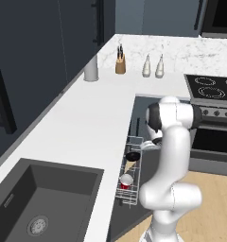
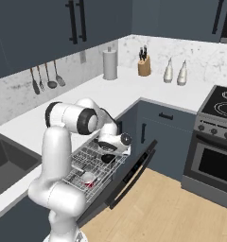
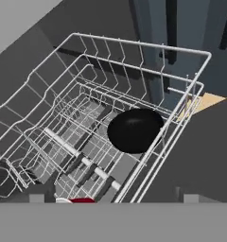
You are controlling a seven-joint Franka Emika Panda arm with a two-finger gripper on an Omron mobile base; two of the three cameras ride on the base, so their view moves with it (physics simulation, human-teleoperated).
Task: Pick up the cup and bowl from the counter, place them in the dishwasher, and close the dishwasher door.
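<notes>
The black bowl (image 1: 132, 156) (image 2: 108, 158) (image 3: 134, 130) lies in the white wire rack (image 3: 144, 45) (image 2: 80, 160) pulled out of the dishwasher. The red cup (image 1: 126, 180) (image 2: 88, 178) (image 3: 80, 200) stands in the same rack, nearer the base. My gripper (image 3: 114, 198) (image 2: 110, 150) hangs just above the bowl, open, with nothing between its fingers. The dishwasher door (image 2: 134, 175) is folded down below the rack. The white counter (image 1: 87, 123) (image 2: 125, 85) runs beside it.
A dark sink (image 1: 39, 198) is sunk into the counter at the near left. The steel oven (image 1: 214, 118) (image 2: 214, 156) stands to the right. A grey canister (image 1: 91, 68), knife block (image 1: 120, 64) and two bottles (image 1: 153, 66) sit at the back. Wooden floor (image 2: 172, 203) lies right of the door.
</notes>
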